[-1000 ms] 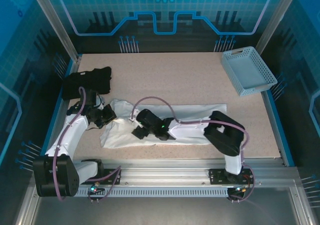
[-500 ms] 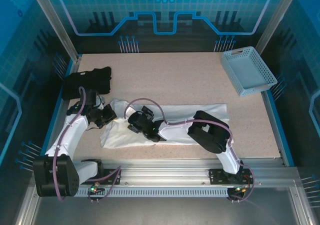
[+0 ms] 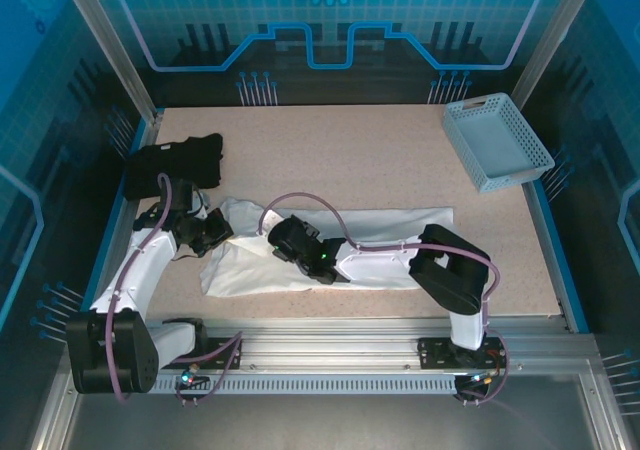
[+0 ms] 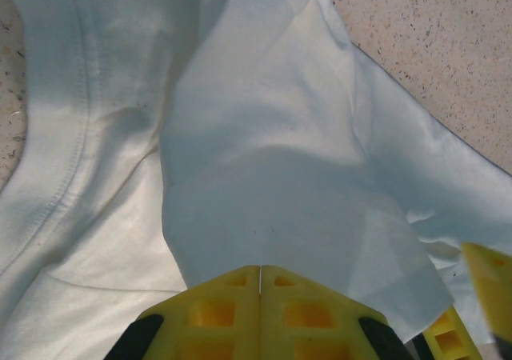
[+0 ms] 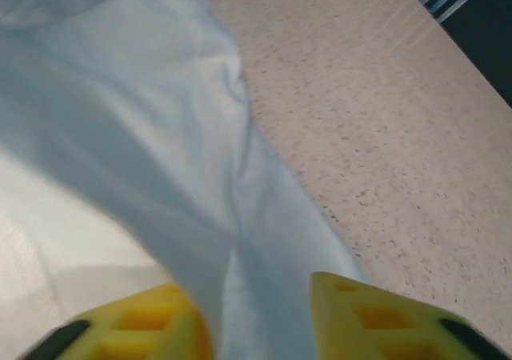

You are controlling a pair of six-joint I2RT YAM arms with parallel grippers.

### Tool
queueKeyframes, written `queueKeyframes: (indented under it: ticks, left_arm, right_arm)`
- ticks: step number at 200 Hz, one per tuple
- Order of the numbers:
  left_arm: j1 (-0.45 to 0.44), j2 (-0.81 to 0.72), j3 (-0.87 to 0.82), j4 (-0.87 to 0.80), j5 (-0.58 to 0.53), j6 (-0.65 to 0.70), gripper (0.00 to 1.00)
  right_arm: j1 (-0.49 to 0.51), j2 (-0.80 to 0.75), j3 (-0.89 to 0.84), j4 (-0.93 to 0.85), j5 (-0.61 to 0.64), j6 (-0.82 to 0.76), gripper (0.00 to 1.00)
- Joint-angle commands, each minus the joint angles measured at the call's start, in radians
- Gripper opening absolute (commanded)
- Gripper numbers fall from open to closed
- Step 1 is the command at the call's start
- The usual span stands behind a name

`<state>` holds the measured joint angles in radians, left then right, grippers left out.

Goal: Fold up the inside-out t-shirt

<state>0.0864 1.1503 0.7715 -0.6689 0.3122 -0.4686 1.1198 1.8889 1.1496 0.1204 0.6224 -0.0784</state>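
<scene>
The inside-out t-shirt [image 3: 390, 225] lies as a long white band across the near middle of the table, crumpled at its left end. My left gripper [image 3: 215, 232] sits at that left end. In the left wrist view its yellow fingers [image 4: 232, 296] are pressed together, and a raised fold of the shirt [image 4: 264, 160] spreads out from them. My right gripper [image 3: 278, 242] is held over the shirt just to the right of the left one. In the right wrist view the right gripper [image 5: 256, 284] has drawn in on a bunched ridge of white cloth [image 5: 200, 136] that fills the narrow gap.
A black folded garment [image 3: 175, 162] lies at the far left of the table. A pale blue basket [image 3: 497, 140] stands at the far right corner. Bare speckled tabletop [image 3: 350, 150] stretches behind the shirt. The arm rail runs along the near edge.
The right gripper reached left over the shirt, then came back a little to the right, and its jaws narrowed onto the cloth. The left arm has stayed put.
</scene>
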Motion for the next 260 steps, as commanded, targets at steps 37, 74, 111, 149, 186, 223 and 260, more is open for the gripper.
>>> queueKeyframes:
  ticks: [37,74,111,149,186,223,260]
  left_arm:
    - [0.01,-0.017,0.002,-0.04,0.008,0.016,0.0]
    - [0.01,-0.016,-0.018,-0.069,-0.003,0.032,0.03]
    - [0.01,0.005,-0.02,-0.097,-0.026,0.048,0.2]
    - [0.01,-0.003,0.0,-0.106,-0.104,0.047,0.42]
    - [-0.031,-0.093,-0.009,-0.006,-0.141,-0.042,0.55]
    - [-0.163,0.01,-0.033,0.246,-0.134,-0.157,0.57]
    - [-0.195,0.224,-0.057,0.431,-0.124,-0.182,0.57]
  right_arm:
    - [-0.007,-0.024,0.021,-0.139,-0.151,0.045,0.06]
    - [-0.015,-0.062,0.018,-0.233,-0.256,0.08,0.0]
    - [-0.024,-0.064,0.015,-0.287,-0.326,0.093,0.02]
    - [-0.053,-0.062,0.055,-0.373,-0.451,0.114,0.26]
    - [-0.125,-0.156,-0.007,-0.331,-0.674,0.137,0.45]
    - [-0.197,-0.118,-0.022,-0.161,-0.819,0.268,0.42]
    - [-0.199,0.013,0.021,-0.099,-0.835,0.364,0.35]
